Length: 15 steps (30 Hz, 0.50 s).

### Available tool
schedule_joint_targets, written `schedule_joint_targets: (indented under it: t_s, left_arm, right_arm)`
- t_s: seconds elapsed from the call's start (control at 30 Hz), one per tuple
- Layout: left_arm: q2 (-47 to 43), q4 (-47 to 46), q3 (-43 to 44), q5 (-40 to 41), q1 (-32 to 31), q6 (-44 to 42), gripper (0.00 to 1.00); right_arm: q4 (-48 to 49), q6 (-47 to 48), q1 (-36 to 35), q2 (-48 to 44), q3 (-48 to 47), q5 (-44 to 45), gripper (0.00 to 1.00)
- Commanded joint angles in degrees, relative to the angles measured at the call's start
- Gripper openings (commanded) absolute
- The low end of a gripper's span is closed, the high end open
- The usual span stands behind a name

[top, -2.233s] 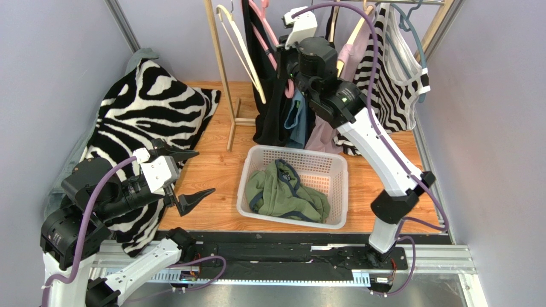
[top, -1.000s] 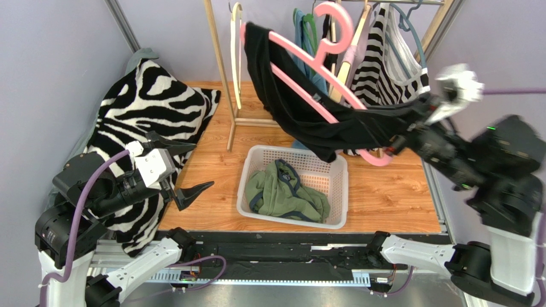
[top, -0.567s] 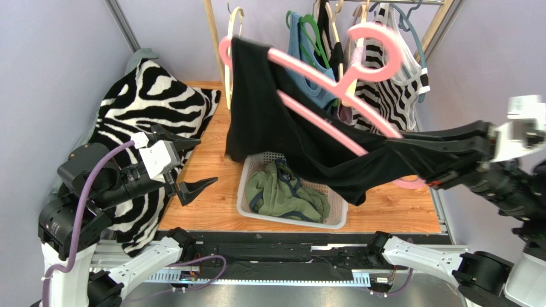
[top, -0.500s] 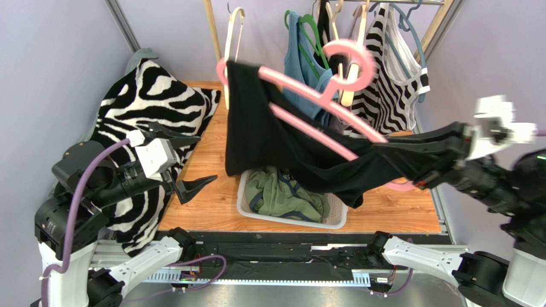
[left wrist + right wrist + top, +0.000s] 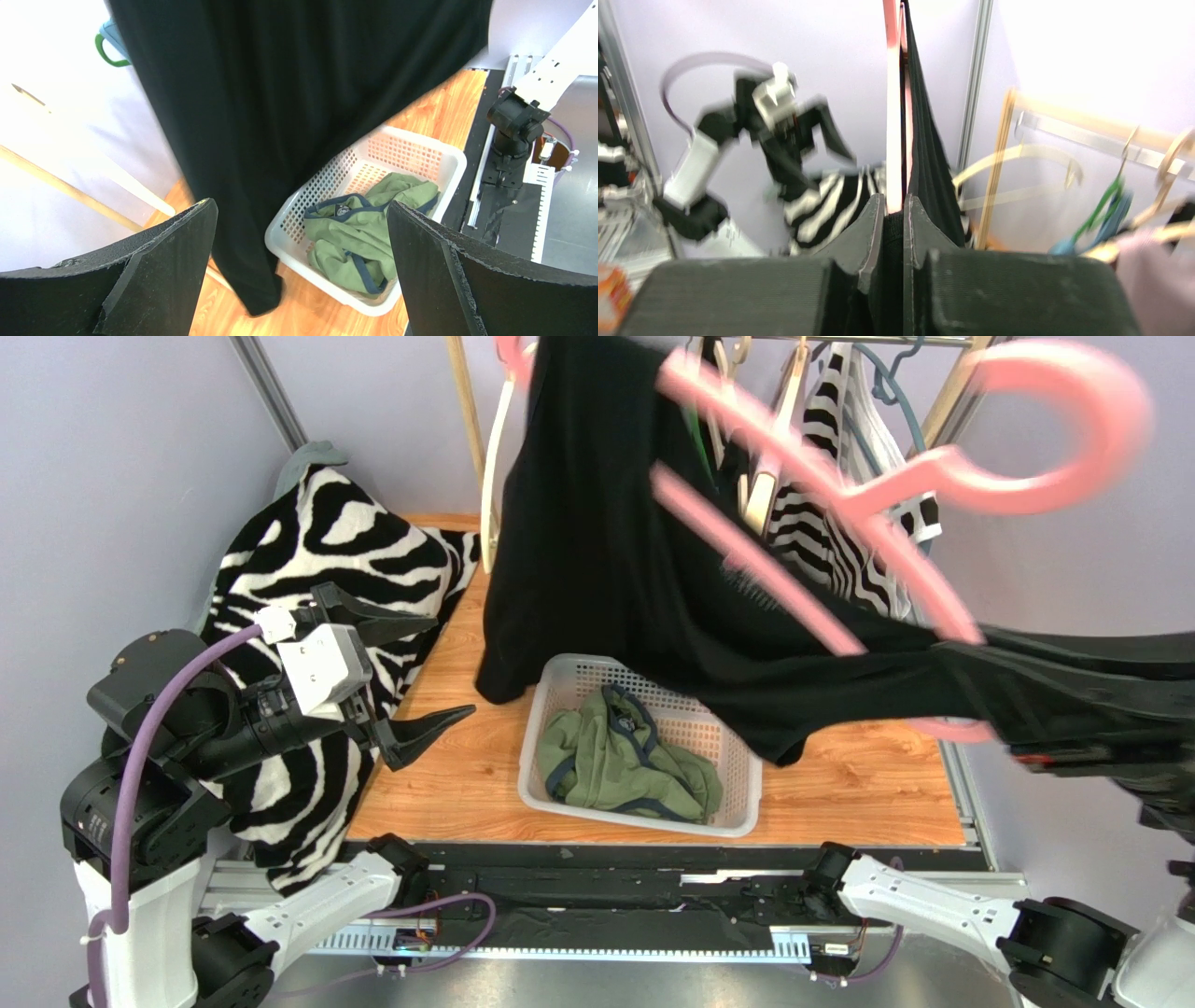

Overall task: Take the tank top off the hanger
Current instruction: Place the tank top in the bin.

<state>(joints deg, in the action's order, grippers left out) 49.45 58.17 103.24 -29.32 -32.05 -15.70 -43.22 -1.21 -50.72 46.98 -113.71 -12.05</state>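
Observation:
The black tank top [image 5: 617, 574] hangs on a pink hanger [image 5: 1038, 413], held high over the basket. My right gripper [image 5: 982, 693] at the right edge is shut on the top's cloth and the hanger's lower end. In the right wrist view the pads [image 5: 894, 203] pinch black cloth [image 5: 927, 161] beside the pink bar [image 5: 893, 105]. My left gripper [image 5: 449, 669] is open and empty at the left, apart from the top. In the left wrist view the top [image 5: 281, 84] hangs ahead of the wide-open fingers [image 5: 300, 206].
A white basket [image 5: 561, 756] with a green garment [image 5: 617, 756] sits on the wooden floor under the top. A zebra-print cloth [image 5: 323, 546] lies at the left. The wooden rack [image 5: 470, 406] at the back holds other garments, one of them striped [image 5: 828, 490].
My right arm took the pink hanger with the black top off the rack and swung it right and up toward the camera. The left gripper stayed open, almost in place.

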Motion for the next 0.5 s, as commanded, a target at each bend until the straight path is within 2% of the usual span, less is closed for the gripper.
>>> schedule_joint_targets:
  t_s: [0.0, 0.17, 0.47]
  left_arm:
    - [-0.93, -0.60, -0.06, -0.82, 0.76, 0.59, 0.99]
    - [-1.55, -0.60, -0.85, -1.18, 1.38, 0.94, 0.99]
    - [-2.25, -0.78, -1.46, -2.06, 1.91, 1.55, 0.99]
  right_arm:
    - [19.93, 2.97, 0.01, 1.97, -6.24, -2.35, 0.00]
    - [14.16, 4.55, 0.44, 6.89, -14.95, -2.80, 0.00]
    - [14.04, 8.24, 0.36, 8.12, -13.37, 2.91, 0.00]
